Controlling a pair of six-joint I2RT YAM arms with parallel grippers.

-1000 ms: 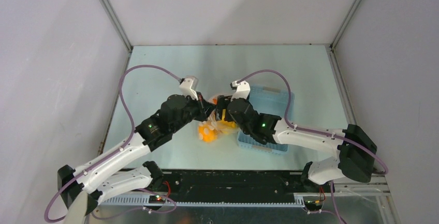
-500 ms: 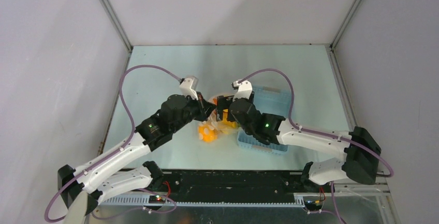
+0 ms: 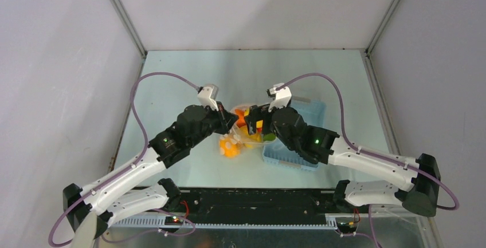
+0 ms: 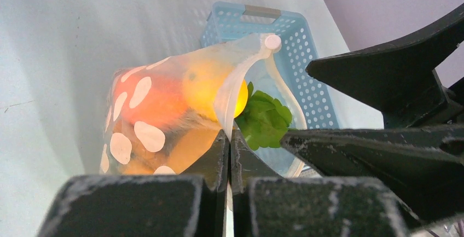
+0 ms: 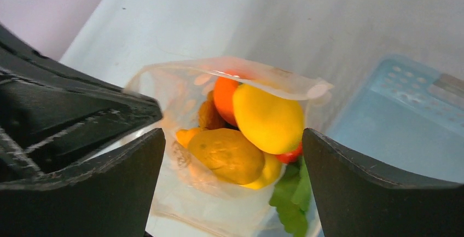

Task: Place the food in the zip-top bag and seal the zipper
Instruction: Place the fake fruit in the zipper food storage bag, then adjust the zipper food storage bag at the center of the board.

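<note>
The clear dotted zip-top bag (image 3: 232,145) lies between the two arms with its mouth held open. My left gripper (image 4: 230,138) is shut on the bag's white zipper strip (image 4: 236,84), and its slider (image 4: 272,41) sits at the far end. Inside the bag is food: a yellow lemon (image 5: 268,117), a tan piece (image 5: 227,155), an orange piece (image 5: 224,97) and a green leaf (image 5: 290,193) at the mouth. My right gripper (image 5: 232,133) stands open just in front of the mouth with nothing between its fingers. From above, the left gripper (image 3: 229,121) and right gripper (image 3: 256,121) face each other across the bag.
A light blue perforated basket (image 3: 306,116) sits to the right of the bag, under my right arm, and its rim (image 4: 262,12) shows behind the bag. Grey walls enclose the table on three sides.
My right gripper has opened wide and drawn back to the right from the bag's mouth. The food in the bag now shows from above. The left gripper has kept its hold.
</note>
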